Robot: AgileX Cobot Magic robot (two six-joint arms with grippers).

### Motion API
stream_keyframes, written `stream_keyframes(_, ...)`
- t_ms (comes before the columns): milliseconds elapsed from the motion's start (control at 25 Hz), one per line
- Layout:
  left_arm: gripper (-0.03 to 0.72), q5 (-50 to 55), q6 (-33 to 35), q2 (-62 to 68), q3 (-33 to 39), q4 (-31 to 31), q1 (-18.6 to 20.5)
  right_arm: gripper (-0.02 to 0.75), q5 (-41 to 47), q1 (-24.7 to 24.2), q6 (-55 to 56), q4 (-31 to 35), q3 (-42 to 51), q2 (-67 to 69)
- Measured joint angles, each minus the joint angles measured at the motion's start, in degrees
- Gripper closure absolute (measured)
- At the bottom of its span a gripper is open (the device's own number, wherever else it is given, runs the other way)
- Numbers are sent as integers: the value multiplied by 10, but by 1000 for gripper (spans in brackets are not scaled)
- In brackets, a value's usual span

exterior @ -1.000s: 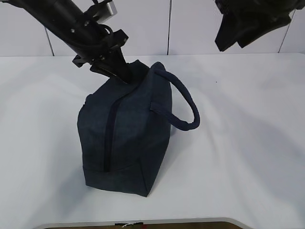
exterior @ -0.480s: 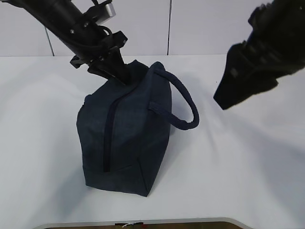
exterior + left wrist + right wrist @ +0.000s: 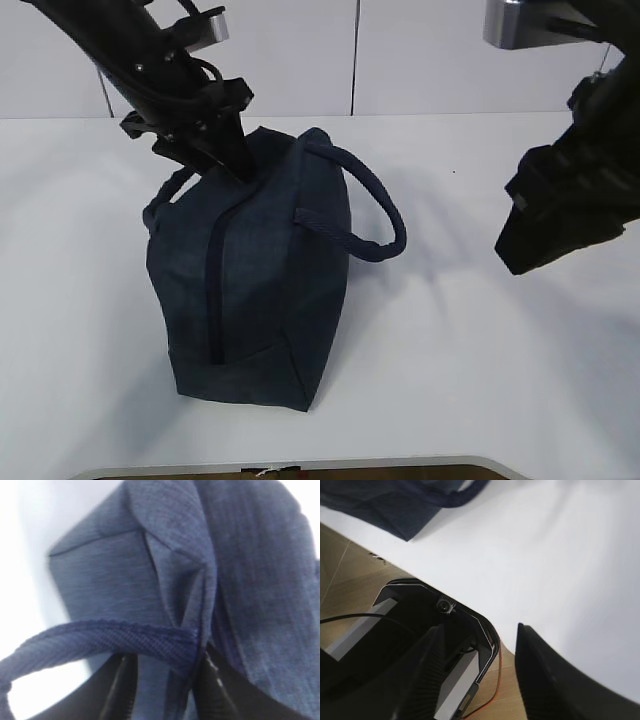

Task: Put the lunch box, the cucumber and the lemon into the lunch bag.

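The dark navy lunch bag (image 3: pixel 270 280) stands on the white table, its zipper line (image 3: pixel 213 290) running down the side that faces me. One loop handle (image 3: pixel 385 215) arches to the right and another (image 3: pixel 165 195) pokes out at the left. My left gripper (image 3: pixel 228 165) sits at the bag's top far end. In the left wrist view its jaws (image 3: pixel 165 665) stand apart, with bag fabric (image 3: pixel 110 575) and a handle (image 3: pixel 100 640) lying across the gap. My right gripper (image 3: pixel 520 245) hangs open to the right of the bag, empty (image 3: pixel 479 630). The lunch box, cucumber and lemon are out of view.
The white table (image 3: pixel 500 380) stretches wide to the right of the bag and in front of it. Its front edge shows in the right wrist view, with a dark frame (image 3: pixel 445 610) and brown floor below. White wall panels stand behind.
My left gripper has shifted left and its jaws have parted; the bag's top leaned left and the left handle came into view. The right arm dropped from the upper right toward the table.
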Motion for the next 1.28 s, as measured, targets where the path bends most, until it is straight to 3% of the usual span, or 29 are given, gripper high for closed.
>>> stream_keyframes(200,407,7,-31,-34,0,68,-1,360,0,0,29,-23,2,-1)
stream_keyframes(400,279,15,-52,-70,0,100,-1,360,0,0,32,-23,3,-11)
stream_keyframes(520,247,17,-58,-90,0,125,-1,360,-1,0,36,-23,3,-23)
stream_keyframes(800,239,20,-60,-129,0,166,-1,360,-1,0,21,-23,3,-76)
stream_keyframes(1280,244,27,-60,-200,0,169,-1,360,1,0,-30,-23,3,-114)
